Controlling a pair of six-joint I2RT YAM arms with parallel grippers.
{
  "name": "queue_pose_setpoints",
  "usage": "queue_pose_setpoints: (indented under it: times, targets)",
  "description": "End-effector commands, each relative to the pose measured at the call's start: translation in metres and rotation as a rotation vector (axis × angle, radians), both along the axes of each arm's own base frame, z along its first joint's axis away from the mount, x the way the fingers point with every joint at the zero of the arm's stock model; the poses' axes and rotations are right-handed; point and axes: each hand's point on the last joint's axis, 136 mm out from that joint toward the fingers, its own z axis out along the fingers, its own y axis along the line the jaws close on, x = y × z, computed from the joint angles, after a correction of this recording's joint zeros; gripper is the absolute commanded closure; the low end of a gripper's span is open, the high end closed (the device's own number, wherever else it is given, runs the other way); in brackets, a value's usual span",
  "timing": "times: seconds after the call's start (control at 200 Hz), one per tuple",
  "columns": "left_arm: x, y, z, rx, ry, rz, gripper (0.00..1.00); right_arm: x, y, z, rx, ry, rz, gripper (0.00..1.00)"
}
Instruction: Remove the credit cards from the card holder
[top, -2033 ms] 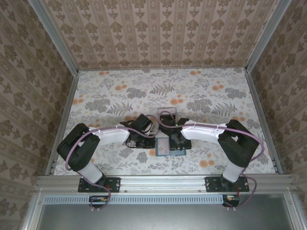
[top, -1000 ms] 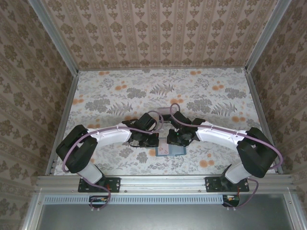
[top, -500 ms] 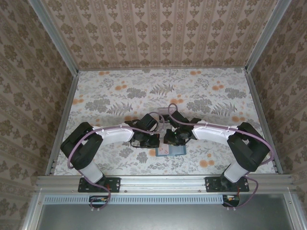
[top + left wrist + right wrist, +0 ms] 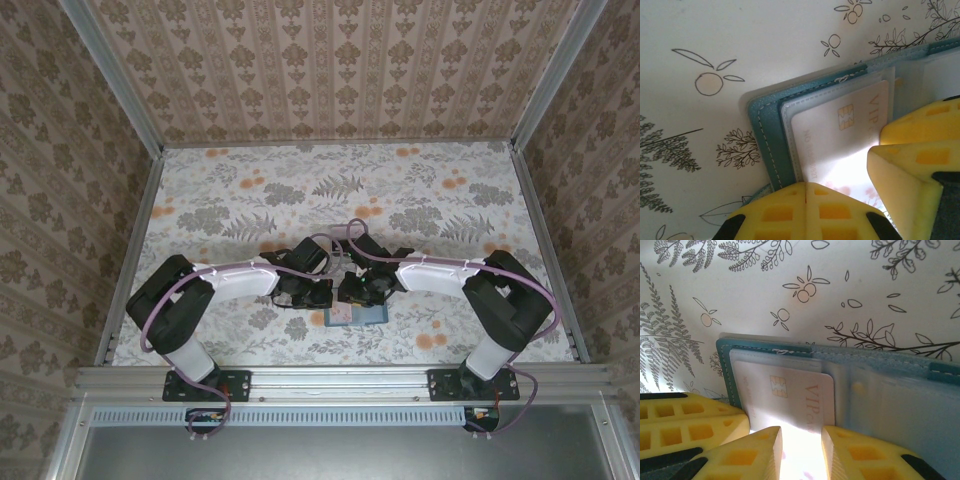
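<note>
Item: teal soft bifold card holder [image 4: 368, 314], lying open near-centre on the floral tabletop [image 4: 300, 190], under my two pincers.
Pale pinkish-white credit card [image 4: 790, 390]: tucked in the holder's left panel.
Left pincer [image 4: 806, 189]: clenched, pads together at the holder's left edge.
Right pincer [image 4: 801, 432]: released, fingers parted astride the card's edge, just beside the left pincer.
Open tabletop far, left and right.

A: Any lettering to log?

B: One word: "VIP", gold capitals, on the pale credit card [image 4: 830, 145] in a clear sleeve of the teal card holder [image 4: 765, 135]. It sits just beside the card's gold chip in the left wrist view.

A: Right wrist view?

B: Same credit card [image 4: 760, 390], same "VIP" beside the chip. Its lower end runs into glare.

A: Numbers?

B: Faint raised line along the card in the left wrist view. It seems to start "NO"; the digits are not legible.
</note>
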Motion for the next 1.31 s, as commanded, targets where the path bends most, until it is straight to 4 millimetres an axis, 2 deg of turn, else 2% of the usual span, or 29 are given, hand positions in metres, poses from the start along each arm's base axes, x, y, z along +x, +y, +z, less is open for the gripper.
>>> queue_pose_setpoints:
  times: [0.0,0.31,0.48,0.61,0.91,1.3]
  targets:
    - [-0.008,0.013,-0.012,0.074,0.021,-0.010,0.99,-0.007,-0.028,-0.012,-0.130,0.009,-0.017,0.69]
    - [-0.005,0.010,-0.005,0.064,0.008,-0.015,0.99,-0.004,-0.028,0.003,-0.115,-0.021,-0.018,0.68]
    - [0.000,0.002,0.006,0.038,-0.009,-0.020,0.99,-0.004,-0.016,0.012,-0.038,-0.026,-0.016,0.67]
    - [0.003,-0.003,0.014,0.019,-0.021,-0.021,0.99,-0.004,-0.017,0.015,-0.037,-0.032,-0.019,0.67]
    - [0.006,-0.018,0.023,-0.021,-0.030,-0.027,0.99,-0.005,-0.022,0.014,-0.054,-0.032,-0.018,0.67]
    - [0.004,-0.031,0.015,-0.033,-0.006,-0.046,0.99,-0.007,-0.029,0.009,-0.083,-0.025,-0.019,0.68]
